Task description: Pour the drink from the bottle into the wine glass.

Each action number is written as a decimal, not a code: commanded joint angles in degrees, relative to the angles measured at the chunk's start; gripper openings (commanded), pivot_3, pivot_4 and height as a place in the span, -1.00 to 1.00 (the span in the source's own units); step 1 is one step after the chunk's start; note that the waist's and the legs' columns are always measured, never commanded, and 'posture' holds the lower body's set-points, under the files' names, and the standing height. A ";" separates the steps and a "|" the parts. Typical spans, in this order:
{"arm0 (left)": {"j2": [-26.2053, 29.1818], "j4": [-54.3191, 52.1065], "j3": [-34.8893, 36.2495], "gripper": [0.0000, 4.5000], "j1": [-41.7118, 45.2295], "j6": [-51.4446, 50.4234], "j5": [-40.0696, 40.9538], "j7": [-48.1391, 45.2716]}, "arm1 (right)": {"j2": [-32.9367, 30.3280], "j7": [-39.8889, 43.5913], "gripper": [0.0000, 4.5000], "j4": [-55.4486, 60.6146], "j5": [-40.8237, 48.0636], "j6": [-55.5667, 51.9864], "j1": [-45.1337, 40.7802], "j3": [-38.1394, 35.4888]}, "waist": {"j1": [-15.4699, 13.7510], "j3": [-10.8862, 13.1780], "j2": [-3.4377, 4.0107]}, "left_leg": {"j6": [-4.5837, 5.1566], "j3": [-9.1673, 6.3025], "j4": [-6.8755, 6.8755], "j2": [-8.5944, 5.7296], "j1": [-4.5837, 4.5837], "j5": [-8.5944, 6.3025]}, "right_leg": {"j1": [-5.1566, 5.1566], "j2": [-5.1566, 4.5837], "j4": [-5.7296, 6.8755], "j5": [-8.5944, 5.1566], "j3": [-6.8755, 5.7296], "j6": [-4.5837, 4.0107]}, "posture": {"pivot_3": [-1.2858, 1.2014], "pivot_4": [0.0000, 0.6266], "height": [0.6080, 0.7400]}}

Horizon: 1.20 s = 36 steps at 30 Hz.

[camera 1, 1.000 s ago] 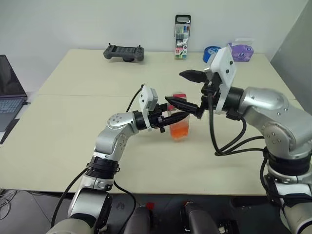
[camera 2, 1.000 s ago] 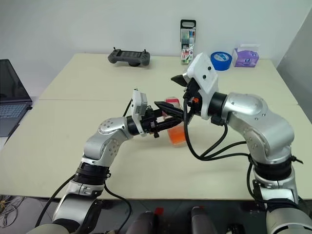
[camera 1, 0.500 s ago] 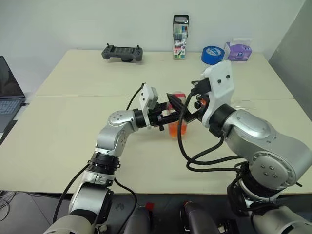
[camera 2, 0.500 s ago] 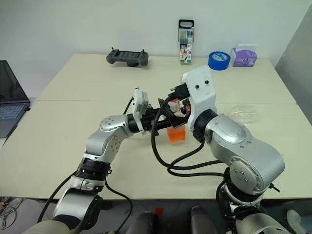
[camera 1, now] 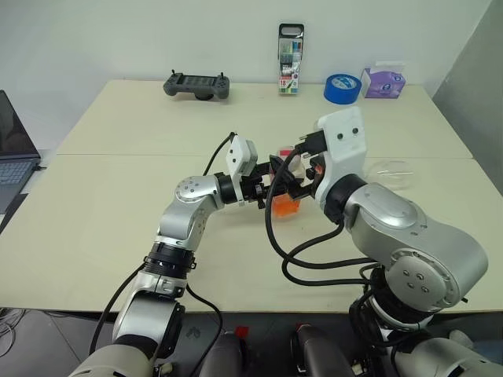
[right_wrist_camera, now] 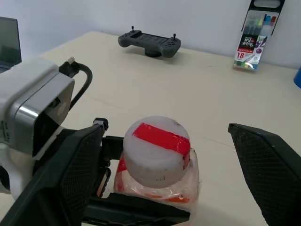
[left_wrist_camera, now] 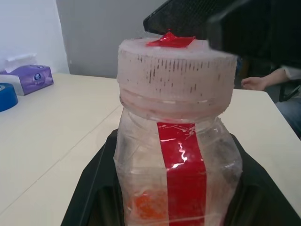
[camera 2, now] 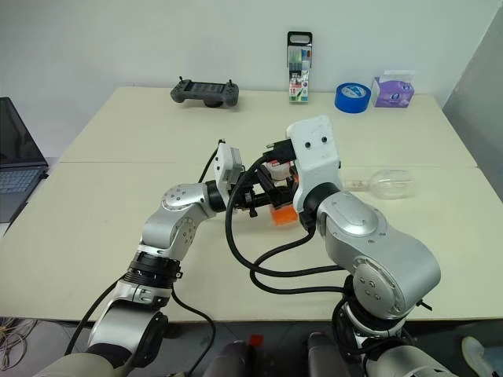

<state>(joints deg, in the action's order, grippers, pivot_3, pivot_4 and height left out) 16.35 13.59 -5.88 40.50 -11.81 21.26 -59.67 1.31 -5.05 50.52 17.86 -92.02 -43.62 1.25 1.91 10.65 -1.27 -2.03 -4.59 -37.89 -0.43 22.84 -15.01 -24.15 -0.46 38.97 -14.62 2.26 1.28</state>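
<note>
Bottle point(right_wrist_camera: 157, 162) is held upright above the table point(camera 1: 118, 204), long axis vertical, cap point(right_wrist_camera: 157, 146) up and not yet off; drink point(camera 1: 284, 207) sits low in it. Left gripper point(camera 1: 271, 188) clenched on the bottle body from the side. Right gripper point(right_wrist_camera: 174, 179) spread wide, fingers either side of the cap, not touching; it is the nearer arm for uncapping. Wine glass point(camera 2: 391, 184) lies on its side, well apart from the bottle on the right arm's side; foot hidden.

i see the bottle point(right_wrist_camera: 157, 160) upright above mid-table, white cap with red tape still on, orange drink point(camera 1: 285, 207) low inside; wine glass point(camera 2: 391, 184) lying on its side, well right.
</note>
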 commanded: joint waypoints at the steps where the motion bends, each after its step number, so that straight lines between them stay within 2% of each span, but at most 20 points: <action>1: -0.19 -1.60 0.38 -0.16 1.08 1.33 0.34 -0.68 | 0.70 0.06 1.00 1.20 -1.22 -0.48 -1.13 -0.13 | 0.00 0.00 0.00 | 0.00 0.00 0.00 0.00 0.00 0.00 | 0.00 0.00 0.00 0.00 0.00 0.00 | 0.03 -0.52 1.00; 12: -0.49 -1.43 0.33 -0.16 1.01 1.44 0.00 -0.24 | 1.94 0.67 1.00 -0.91 -2.73 -0.47 -1.59 0.41 | 0.02 0.00 0.00 | 0.00 -0.01 0.01 0.02 0.00 0.00 | 0.00 0.06 0.00 0.00 -0.01 0.00 | 0.03 -0.52 1.00; 15: -0.47 -1.55 0.42 -0.16 0.90 1.24 0.02 -0.08 | 1.72 0.78 0.75 -1.39 -3.38 -0.42 -1.85 0.54 | 0.02 0.00 0.00 | 0.00 -0.01 0.01 0.01 0.00 0.00 | 0.00 0.05 0.00 0.00 -0.01 0.00 | 0.03 -0.52 1.00; 21: -0.42 -1.54 0.44 -0.16 0.94 1.14 -0.08 -0.12 | 1.84 0.96 -0.12 -1.44 -4.30 -0.48 -1.47 0.93 | 0.04 0.00 0.00 | 0.00 -0.03 0.01 0.03 0.00 0.00 | 0.00 0.05 0.00 0.00 -0.03 0.00 | 0.03 -0.52 1.00; 22: -0.41 -1.59 0.48 -0.16 0.90 1.13 -0.10 -0.17 | 1.92 0.90 -0.20 -1.41 -4.40 -0.48 -1.44 0.99 | 0.04 0.00 0.00 | 0.00 -0.03 0.01 0.02 0.00 0.00 | 0.00 0.06 0.00 0.00 -0.02 0.00 | 0.03 -0.52 1.00; 27: -0.61 -1.21 0.51 -0.16 1.15 1.14 -0.21 -0.35 | -0.13 1.94 -0.20 -1.30 -4.13 -0.03 -1.56 1.21 | 0.04 0.00 0.00 | 0.00 -0.02 0.01 0.02 0.00 0.00 | 0.00 0.05 -0.01 0.00 -0.01 0.00 | 0.03 -0.52 1.00; 29: -0.77 -1.11 0.53 -0.16 1.55 1.03 -0.12 -0.44 | -6.69 8.21 -0.20 -2.24 -1.56 6.37 -0.58 1.32 | 0.03 0.00 0.01 | 0.00 -0.02 0.01 0.01 0.00 0.00 | 0.00 0.05 -0.01 0.00 -0.02 0.00 | 0.03 -0.52 1.00; 32: -1.24 -0.99 0.68 -0.16 2.31 0.67 0.05 -0.28 | -15.27 26.58 -0.20 -5.41 7.15 20.59 2.79 -2.09 | -0.06 0.00 0.00 | 0.01 0.02 -0.03 -0.07 0.01 0.00 | 0.06 0.08 -0.10 -0.01 -0.03 0.02 | 0.03 -0.52 1.00; 34: -1.58 -0.75 0.59 -0.16 2.63 0.73 -0.01 -0.29 | -21.05 39.07 -0.20 -10.91 12.14 27.85 4.00 -3.99 | -0.05 0.01 0.00 | 0.02 0.16 -0.03 -0.11 0.01 -0.01 | 0.12 0.08 -0.17 -0.04 -0.03 0.08 | 0.03 -0.52 1.00; 36: -1.75 -1.18 0.39 -0.17 2.48 0.61 0.08 -0.54 | -27.58 49.77 -0.20 -19.97 12.52 35.45 1.99 -2.33 | -0.02 0.02 -0.02 | 0.03 0.26 -0.04 -0.11 0.00 -0.02 | 0.11 0.08 -0.16 -0.06 0.03 0.15 | 0.03 -0.52 1.00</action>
<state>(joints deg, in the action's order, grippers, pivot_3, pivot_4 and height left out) 14.73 13.45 -7.02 41.43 -11.16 20.36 -61.01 -24.15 33.50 34.04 26.84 -64.19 -39.44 -2.41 1.90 10.67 -1.30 -2.00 -4.32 -37.90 -0.54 22.84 -15.02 -24.04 -0.37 38.81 -14.69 2.29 1.43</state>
